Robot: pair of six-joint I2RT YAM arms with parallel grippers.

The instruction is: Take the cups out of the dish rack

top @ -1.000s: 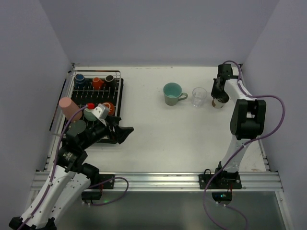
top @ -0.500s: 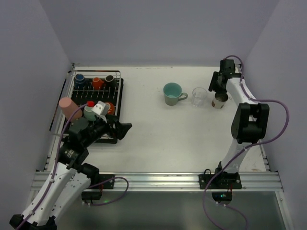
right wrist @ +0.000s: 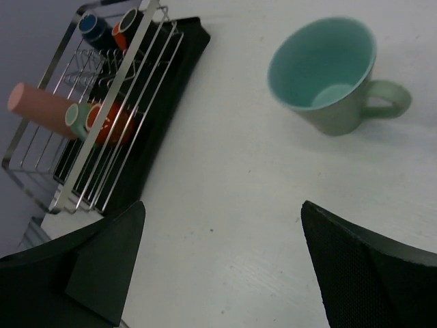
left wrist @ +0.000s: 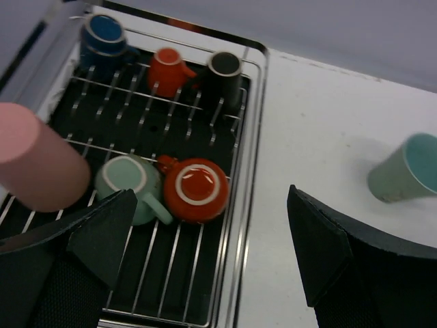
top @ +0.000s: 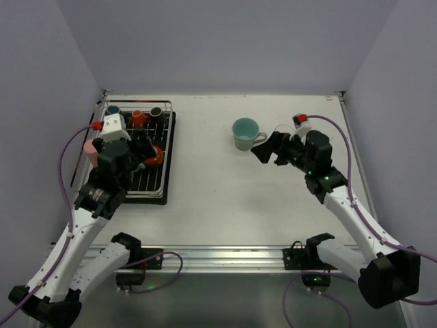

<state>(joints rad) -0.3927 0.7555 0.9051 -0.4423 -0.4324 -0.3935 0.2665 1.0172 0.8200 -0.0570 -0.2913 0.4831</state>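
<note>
The dish rack (left wrist: 254,130), at the left edge of the table (top: 225,198), holds six cups (left wrist: 199,191) plain in the left wrist view, the salmon tumbler (left wrist: 31,164) cut off there, while from above the left gripper (top: 141,148) covers some. A teal mug (right wrist: 328,72) stands on open table to the rack's right. The left gripper and the right gripper (right wrist: 225,266) both gape wide, empty.

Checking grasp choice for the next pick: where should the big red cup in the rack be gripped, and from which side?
Across its round body, from above. The big red cup seems to sit bottom up in the rack, leaving no open rim to pinch. The teal mug crowds its left and its handle juts far-left, so close on the near and far sides.
</note>
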